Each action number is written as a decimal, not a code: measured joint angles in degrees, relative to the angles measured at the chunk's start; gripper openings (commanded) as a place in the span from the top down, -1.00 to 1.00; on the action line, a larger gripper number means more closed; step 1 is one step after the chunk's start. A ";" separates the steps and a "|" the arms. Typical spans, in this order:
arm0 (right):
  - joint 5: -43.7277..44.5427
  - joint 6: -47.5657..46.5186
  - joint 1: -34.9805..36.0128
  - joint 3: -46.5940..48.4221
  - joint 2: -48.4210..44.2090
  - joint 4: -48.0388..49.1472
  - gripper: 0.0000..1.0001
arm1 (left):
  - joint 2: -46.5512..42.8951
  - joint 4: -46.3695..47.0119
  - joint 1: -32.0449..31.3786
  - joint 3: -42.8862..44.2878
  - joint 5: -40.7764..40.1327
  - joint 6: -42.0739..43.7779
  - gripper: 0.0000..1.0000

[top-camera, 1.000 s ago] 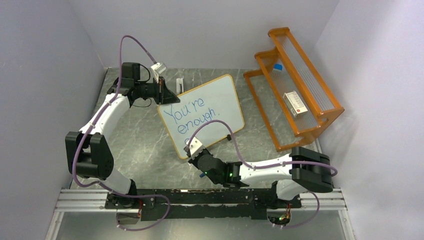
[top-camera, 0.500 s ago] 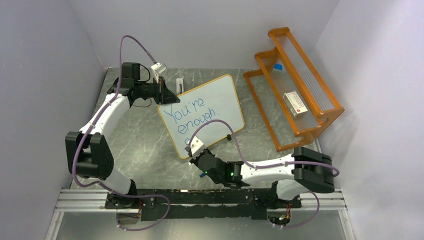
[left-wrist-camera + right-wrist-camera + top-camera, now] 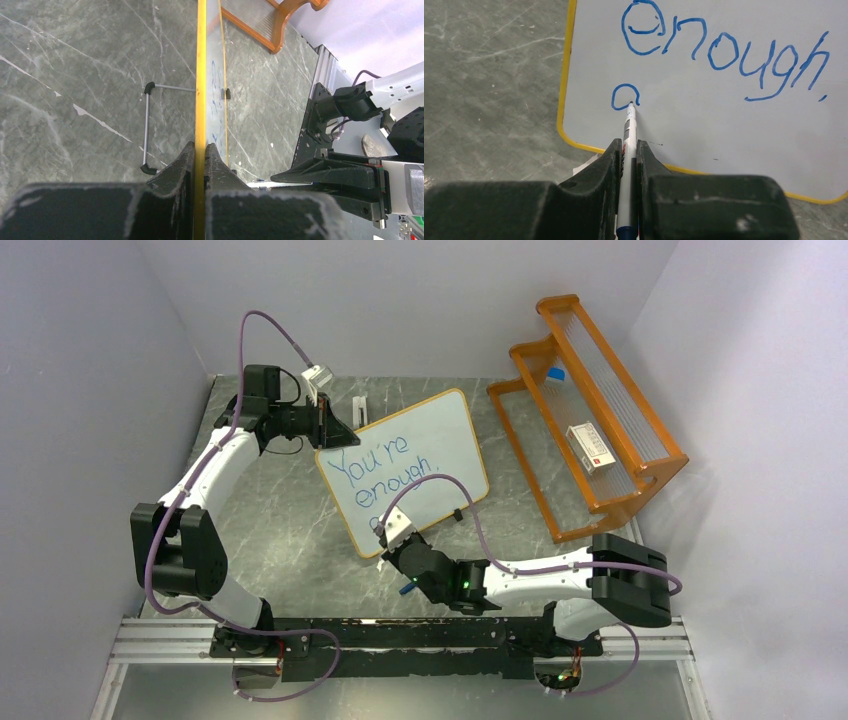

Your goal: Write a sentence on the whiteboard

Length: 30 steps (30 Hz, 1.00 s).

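On the left, the left gripper (image 3: 200, 150) is clenched on the thin yellow frame of the whiteboard (image 3: 450, 425), pinching its corner at about ten o'clock of the board's middle in the top view. From that wrist, the frame runs edge-on straight away from the jaws toward twelve o'clock. A thin wire leg (image 3: 147, 127) with black ends sticks out on the nine o'clock side.

The board sits mid-table (image 3: 290, 520), its long edge running from eight to two o'clock. Its face is smooth, glossy white with rounded corners and blue handwriting.

The right gripper (image 3: 628, 147), near the board's seven o'clock corner, is grasping a slim white marker (image 3: 629, 125). The marker's long axis points to twelve o'clock out of the jaws, and its tip touches the right side of a small blue "a". Bare white surface lies toward three o'clock of the tip, so we judge the coming stroke belongs to the right arm, heading that way.

At far right stands an orange wooden rack (image 3: 590, 410), well apart.
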 measured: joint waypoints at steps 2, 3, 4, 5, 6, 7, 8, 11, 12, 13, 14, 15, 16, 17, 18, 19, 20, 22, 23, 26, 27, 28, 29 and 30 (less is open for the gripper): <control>0.04 0.00 -0.11 0.00 0.00 0.31 1.00 | 0.00 0.00 0.00 0.00 0.00 0.00 0.90; 0.20 -0.02 -0.17 0.00 0.00 0.63 1.00 | 0.00 0.00 0.00 0.00 -0.02 0.00 0.90; 0.35 -0.02 -0.26 0.00 0.00 0.90 1.00 | 0.00 0.00 0.00 0.00 -0.02 0.00 0.90; 0.46 -0.04 -0.35 0.00 0.00 1.14 1.00 | 0.00 0.00 0.00 0.00 -0.02 0.00 0.90; 0.48 -0.02 -0.44 0.00 0.00 1.38 1.00 | 0.00 0.00 0.00 0.00 -0.07 0.00 0.90; 0.52 -0.02 -0.50 0.00 0.00 1.55 1.00 | 0.00 0.00 0.00 0.00 -0.09 0.00 0.90; 0.59 -0.02 -0.55 0.00 0.00 1.75 1.00 | 0.00 0.02 0.00 0.00 -0.11 0.00 0.90; 0.61 -0.04 -0.61 0.00 0.00 1.95 1.00 | 0.00 0.02 0.00 0.00 -0.11 0.00 0.90; 0.59 -0.02 -0.61 0.00 0.00 1.92 1.00 | 0.00 0.02 0.00 0.00 -0.11 0.00 0.90; 0.59 -0.02 -0.61 0.00 0.00 1.92 1.00 | 0.00 0.02 0.00 0.00 -0.11 0.00 0.90; 0.57 -0.02 -0.61 0.00 0.00 1.92 1.00 | 0.00 0.02 0.00 0.00 -0.11 0.00 0.90; 0.52 -0.02 -0.61 0.00 0.00 1.90 1.00 | 0.00 0.02 0.00 0.00 -0.11 0.00 0.90; 0.48 -0.02 -0.61 0.00 0.00 1.88 1.00 | 0.00 0.02 0.00 0.00 -0.11 0.02 0.90; 0.44 0.00 -0.61 0.00 0.00 1.86 1.00 | 0.00 0.02 0.00 0.00 -0.11 0.00 0.90; 0.44 0.00 -0.61 0.00 0.00 1.84 1.00 | 0.00 0.02 0.00 0.00 -0.11 0.00 0.90; 0.44 0.02 -0.61 0.00 0.00 1.77 1.00 | 0.00 0.02 0.00 0.00 -0.11 0.00 0.90; 0.42 0.04 -0.61 0.00 0.00 1.66 1.00 | 0.02 0.02 0.00 0.00 -0.11 0.00 0.90; 0.37 0.24 -0.61 0.00 -0.07 1.40 1.00 | 0.00 0.02 0.00 0.00 -0.11 0.00 0.90; 0.35 0.37 -0.66 0.00 -0.15 1.27 1.00 | 0.00 0.02 0.00 0.00 -0.11 0.00 0.90; -0.02 0.70 -0.85 -0.04 -0.39 0.83 1.00 | 0.00 0.02 0.00 0.00 -0.11 0.00 0.90; -0.13 0.85 -0.92 -0.15 -0.52 0.81 1.00 | 0.00 0.02 0.00 0.00 -0.11 0.00 0.90; -0.15 0.96 -0.96 -0.35 -0.66 0.68 1.00 | 0.00 0.02 0.00 0.00 -0.11 0.00 0.90; -0.20 1.09 -0.98 -0.55 -0.76 0.59 1.00 | 0.00 0.02 0.00 0.00 -0.11 0.00 0.90; -0.22 1.20 -0.98 -0.68 -0.83 0.46 1.00 | 0.00 0.00 0.00 0.00 -0.11 0.00 0.90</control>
